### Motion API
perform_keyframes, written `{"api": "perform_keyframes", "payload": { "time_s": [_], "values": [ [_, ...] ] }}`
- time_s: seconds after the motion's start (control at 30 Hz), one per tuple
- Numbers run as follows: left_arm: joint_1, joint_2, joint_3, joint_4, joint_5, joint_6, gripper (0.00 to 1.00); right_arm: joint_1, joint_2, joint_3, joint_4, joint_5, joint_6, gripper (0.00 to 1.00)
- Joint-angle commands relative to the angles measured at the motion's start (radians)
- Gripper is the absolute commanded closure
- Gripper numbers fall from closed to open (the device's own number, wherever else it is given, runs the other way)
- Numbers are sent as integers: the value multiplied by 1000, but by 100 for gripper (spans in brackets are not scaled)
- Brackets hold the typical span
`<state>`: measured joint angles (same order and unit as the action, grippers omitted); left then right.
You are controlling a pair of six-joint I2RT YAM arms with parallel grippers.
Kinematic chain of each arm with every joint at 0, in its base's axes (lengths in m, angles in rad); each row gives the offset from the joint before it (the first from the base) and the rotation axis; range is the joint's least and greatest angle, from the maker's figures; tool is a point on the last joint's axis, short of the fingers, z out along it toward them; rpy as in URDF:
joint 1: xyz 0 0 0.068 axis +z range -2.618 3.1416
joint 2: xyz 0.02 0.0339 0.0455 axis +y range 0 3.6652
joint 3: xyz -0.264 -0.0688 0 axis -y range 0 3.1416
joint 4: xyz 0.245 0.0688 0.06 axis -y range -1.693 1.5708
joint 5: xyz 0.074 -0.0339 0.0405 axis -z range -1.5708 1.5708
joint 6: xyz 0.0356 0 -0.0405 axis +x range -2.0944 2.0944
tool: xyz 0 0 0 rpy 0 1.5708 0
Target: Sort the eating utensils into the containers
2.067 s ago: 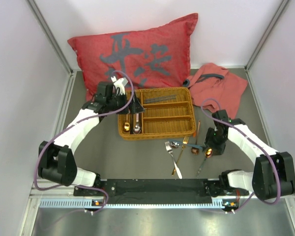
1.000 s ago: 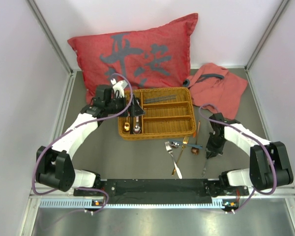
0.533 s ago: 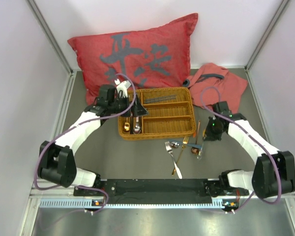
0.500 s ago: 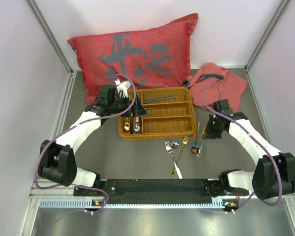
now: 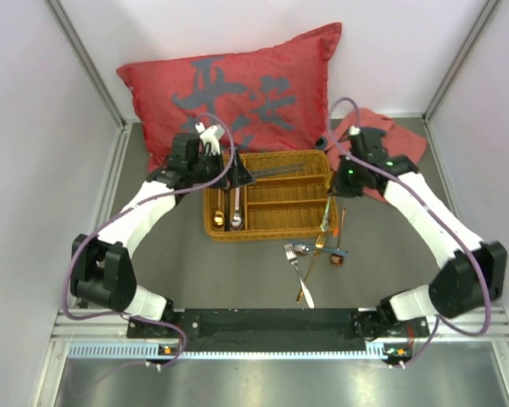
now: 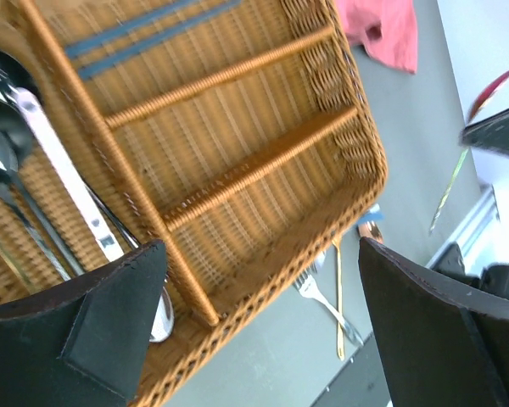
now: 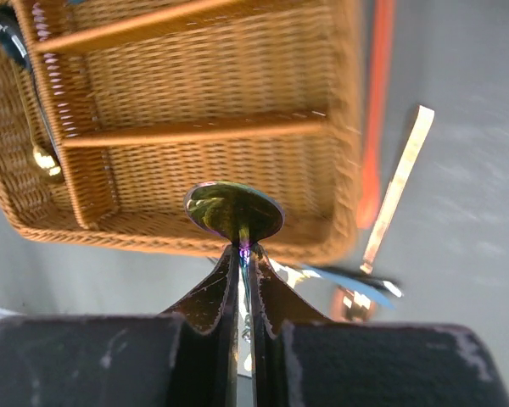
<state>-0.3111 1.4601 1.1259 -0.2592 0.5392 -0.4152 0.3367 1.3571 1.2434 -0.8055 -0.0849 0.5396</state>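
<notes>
The woven wicker tray [image 5: 271, 233] lies mid-table. Its long left compartment holds silver and gold spoons [image 5: 235, 212]; the far short one holds dark blue utensils [image 5: 276, 172]. My left gripper [image 5: 237, 174] hovers open over the tray's left end, nothing between its fingers [image 6: 93, 339]. My right gripper [image 5: 339, 185] is shut on an iridescent spoon [image 7: 233, 210], which hangs by its handle at the tray's right rim [image 7: 348, 127]. On the table in front of the tray lie a silver fork [image 5: 297, 263], a gold fork [image 5: 310, 271], a blue knife [image 5: 327, 250] and a copper spoon [image 5: 335, 260].
A red cushion [image 5: 237, 93] leans behind the tray. A pink cloth [image 5: 382, 153] is crumpled at the back right. The copper spoon's handle lies beside the tray's right side. White walls close in the table on three sides.
My right arm has lifted the iridescent spoon off the table at the front right and carried it away from me to the tray's right rim. My left gripper has hardly moved.
</notes>
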Motion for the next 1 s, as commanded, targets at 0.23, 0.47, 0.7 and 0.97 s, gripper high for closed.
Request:
{"api": "perform_keyframes", "payload": {
  "time_s": [0.23, 0.47, 0.7, 0.97],
  "values": [
    [151, -23, 106, -107, -136, 26, 2, 248, 416, 359, 135, -87, 26, 100],
    [204, -70, 95, -158, -166, 50, 2, 327, 689, 617, 173, -202, 71, 100],
    [221, -95, 75, -186, -170, 65, 2, 351, 849, 781, 219, -283, 137, 100],
    [222, -118, 57, -204, -153, 72, 2, 366, 901, 803, 258, -348, 165, 100]
  ]
}}
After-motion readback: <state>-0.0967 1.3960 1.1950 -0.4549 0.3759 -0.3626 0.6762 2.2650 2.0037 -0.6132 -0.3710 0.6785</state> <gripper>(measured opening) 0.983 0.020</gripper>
